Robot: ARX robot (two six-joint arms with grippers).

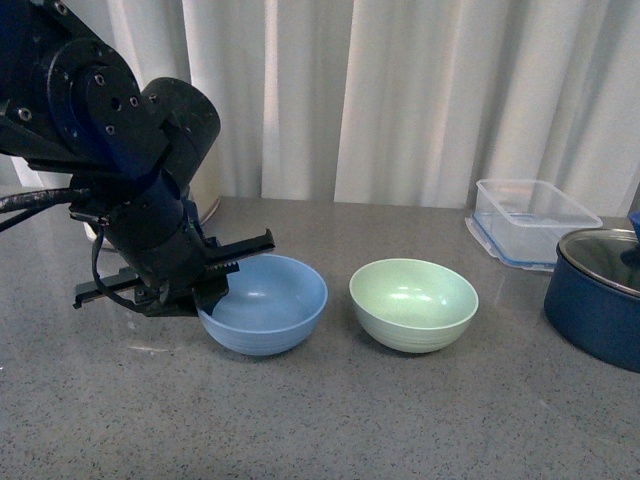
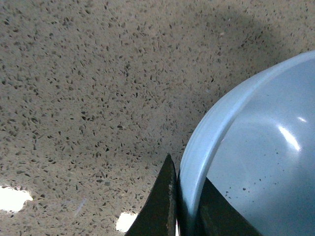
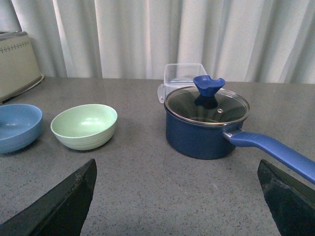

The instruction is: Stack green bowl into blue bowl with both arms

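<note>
The left end effector [image 2: 186, 192] pinches the rim of the blue bowl [image 1: 272, 300], while the right end effector [image 3: 176, 167] is spread wide.

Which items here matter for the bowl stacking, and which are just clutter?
Job: green bowl; blue bowl; left hand, clamped on the blue bowl's rim; right hand, open, empty.
Lying about: navy pot with glass lid; clear plastic container; cream box by the curtain.

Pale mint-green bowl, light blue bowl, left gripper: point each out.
pale mint-green bowl [image 1: 413, 298], front view, inside bottom.
light blue bowl [image 1: 275, 295], front view, inside wall.
left gripper [image 2: 186, 172], left wrist view, midway between fingertips, on the clamped rim.
</note>
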